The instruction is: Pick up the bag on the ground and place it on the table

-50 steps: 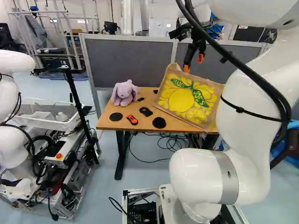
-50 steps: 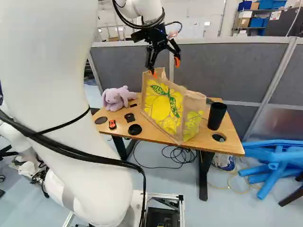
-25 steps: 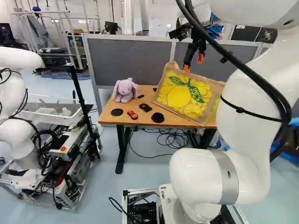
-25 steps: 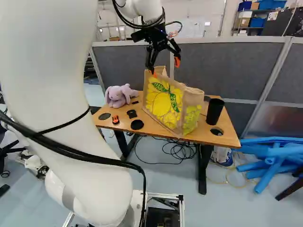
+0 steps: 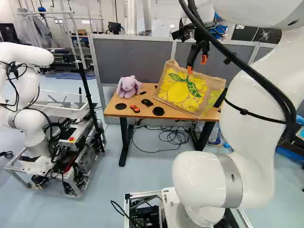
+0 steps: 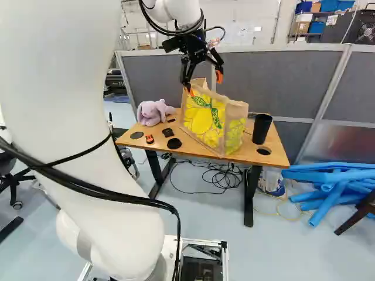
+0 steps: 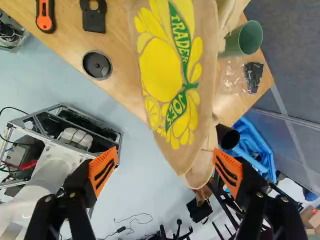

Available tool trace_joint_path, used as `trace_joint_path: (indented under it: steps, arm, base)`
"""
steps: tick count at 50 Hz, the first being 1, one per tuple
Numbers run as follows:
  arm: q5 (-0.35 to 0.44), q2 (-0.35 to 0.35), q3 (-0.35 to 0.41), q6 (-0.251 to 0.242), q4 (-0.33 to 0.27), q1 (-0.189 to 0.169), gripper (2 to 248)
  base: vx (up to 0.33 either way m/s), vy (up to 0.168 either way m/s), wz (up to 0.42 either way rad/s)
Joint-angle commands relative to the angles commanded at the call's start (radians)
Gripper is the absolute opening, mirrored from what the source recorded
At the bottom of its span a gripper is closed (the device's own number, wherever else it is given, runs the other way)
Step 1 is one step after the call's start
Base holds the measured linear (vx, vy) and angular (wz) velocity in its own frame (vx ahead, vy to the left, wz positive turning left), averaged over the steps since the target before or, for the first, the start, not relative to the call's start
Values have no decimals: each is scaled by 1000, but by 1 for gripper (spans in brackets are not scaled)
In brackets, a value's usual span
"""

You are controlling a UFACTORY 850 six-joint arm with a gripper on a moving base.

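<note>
Grey partition (image 6: 281, 76) behind. Hand (image 6: 204, 82), upper centre of the right base view: released, fingers spread well above the bag (image 6: 202, 120), which stands mid-frame on the counter (image 6: 275, 140). Placement appears complete; next, retract.

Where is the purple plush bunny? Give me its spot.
In the left base view, the purple plush bunny sits on the table near its far left corner, left of the lemon-print bag, beyond the orange-and-black item.
</note>
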Motion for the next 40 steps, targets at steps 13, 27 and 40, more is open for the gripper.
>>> trace_joint_path:
  steps: [13, 27, 40]
  arm:
    - [0, 0, 0, 0, 0, 0, 247]
    - [0, 0, 0, 0, 0, 0, 247]
    - [0, 0, 0, 0, 0, 0, 247]
  base:
    - [-207, 1, 19]
    - [-201, 0, 20]
    - [-203, 0, 18]
